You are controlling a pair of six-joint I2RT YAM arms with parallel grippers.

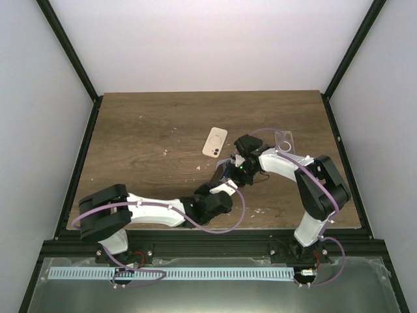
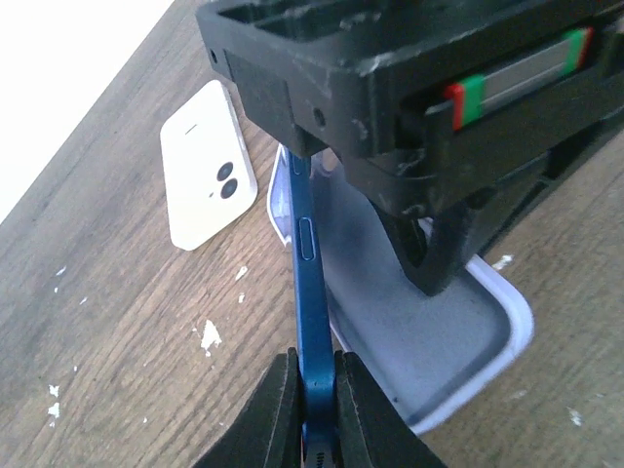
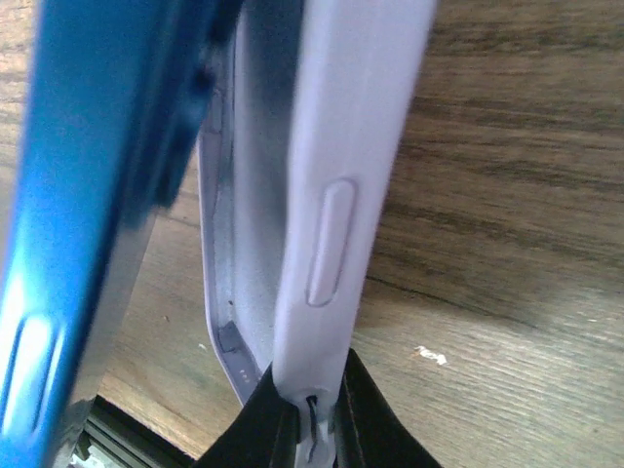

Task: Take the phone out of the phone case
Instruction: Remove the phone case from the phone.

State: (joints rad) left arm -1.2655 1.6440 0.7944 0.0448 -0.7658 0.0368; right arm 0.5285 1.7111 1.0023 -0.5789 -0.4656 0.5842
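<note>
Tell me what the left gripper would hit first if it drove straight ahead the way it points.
Probably the right gripper, which clamps the lavender case just past the held blue phone; depth is unclear.

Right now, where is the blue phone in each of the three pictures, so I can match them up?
Top external: the blue phone is a small sliver at centre, between the arm tips.
Left wrist: edge-on up the middle, pinched by the left gripper at the bottom.
Right wrist: a blurred blue slab on the left.
Shared landmark: the lilac case beside it in both wrist views.
</note>
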